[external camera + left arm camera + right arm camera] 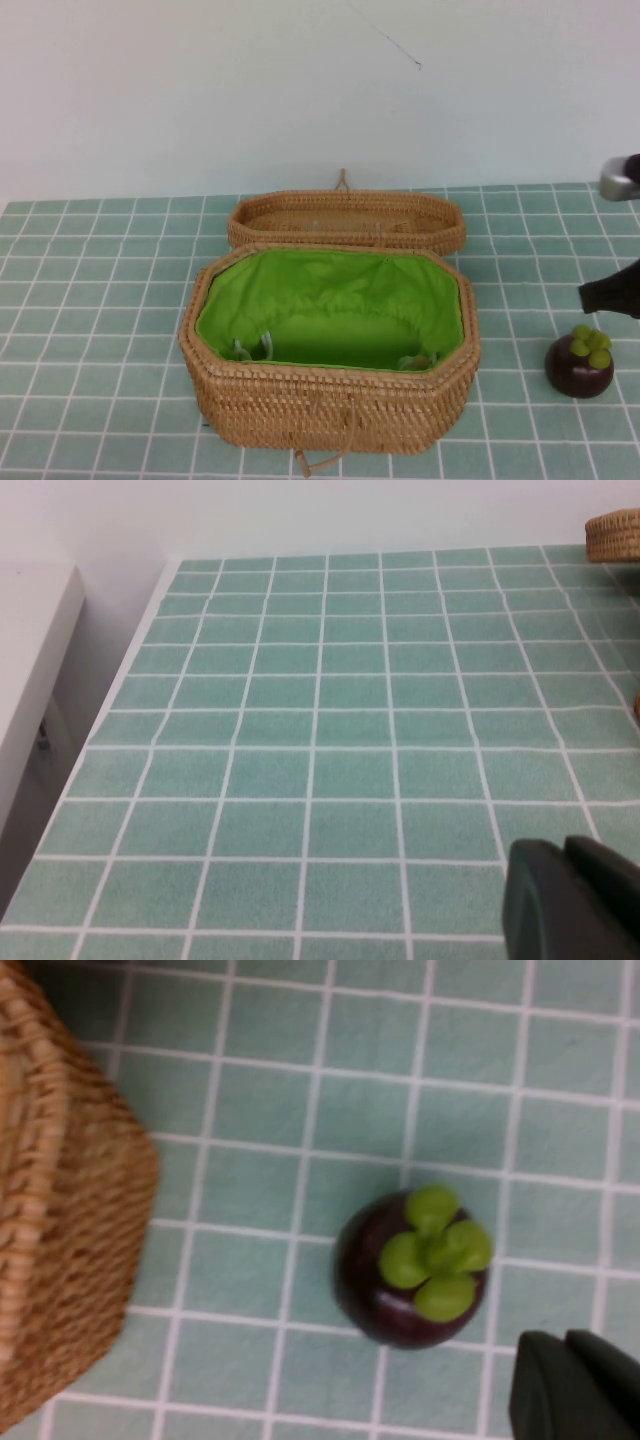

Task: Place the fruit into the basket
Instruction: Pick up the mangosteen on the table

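While mangosteen (579,364) sits right of open basket (330,400), right gripper (612,290) hovers above, shut and empty; descend centred over leaves. Left gripper (570,900) parked far left, shut and empty.

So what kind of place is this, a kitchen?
Probably a robot test table, not a kitchen: a green tiled tabletop by a bare white wall, one basket, one fruit, the right gripper near it, and the left gripper off by itself.

High view looks down; both wrist views share its basket (330,345).
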Action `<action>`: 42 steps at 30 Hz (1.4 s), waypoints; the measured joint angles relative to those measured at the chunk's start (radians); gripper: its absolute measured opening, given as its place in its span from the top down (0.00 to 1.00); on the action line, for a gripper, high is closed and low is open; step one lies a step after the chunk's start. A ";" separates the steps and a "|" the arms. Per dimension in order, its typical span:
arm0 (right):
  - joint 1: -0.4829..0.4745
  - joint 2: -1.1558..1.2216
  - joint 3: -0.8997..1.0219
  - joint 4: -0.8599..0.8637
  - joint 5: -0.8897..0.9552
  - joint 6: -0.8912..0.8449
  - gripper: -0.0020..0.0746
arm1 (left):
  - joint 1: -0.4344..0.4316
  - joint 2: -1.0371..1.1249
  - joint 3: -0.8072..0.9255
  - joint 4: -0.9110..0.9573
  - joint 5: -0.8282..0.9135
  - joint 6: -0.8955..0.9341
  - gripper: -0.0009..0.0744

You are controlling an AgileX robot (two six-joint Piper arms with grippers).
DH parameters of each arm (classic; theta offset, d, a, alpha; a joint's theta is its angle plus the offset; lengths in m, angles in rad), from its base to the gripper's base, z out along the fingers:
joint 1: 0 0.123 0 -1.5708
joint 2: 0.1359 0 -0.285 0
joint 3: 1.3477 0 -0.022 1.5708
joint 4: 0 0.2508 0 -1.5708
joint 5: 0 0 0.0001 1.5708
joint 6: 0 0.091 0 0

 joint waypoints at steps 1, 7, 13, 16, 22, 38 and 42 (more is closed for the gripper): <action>0.029 0.013 -0.020 -0.052 0.023 0.041 0.98 | 0.000 0.000 0.000 0.000 0.000 0.000 0.99; 0.070 0.094 -0.085 -0.060 0.075 0.076 0.98 | 0.000 0.000 0.000 0.000 0.000 0.000 0.99; 0.044 0.171 -0.115 -0.026 0.082 0.129 0.98 | 0.000 0.000 0.000 0.000 0.000 0.000 0.99; 0.019 0.200 -0.122 -0.026 0.091 0.170 0.96 | 0.000 0.000 0.000 0.000 0.000 0.000 0.99; -0.003 0.232 -0.122 -0.032 0.067 0.177 0.74 | 0.000 0.000 0.000 0.000 0.000 0.000 0.99; -0.022 0.366 -0.124 0.007 -0.012 0.159 0.07 | 0.000 0.000 0.000 0.000 0.000 0.000 0.99; -0.055 0.398 -0.124 0.049 -0.012 0.112 0.07 | 0.000 0.000 0.000 0.000 0.000 0.000 0.99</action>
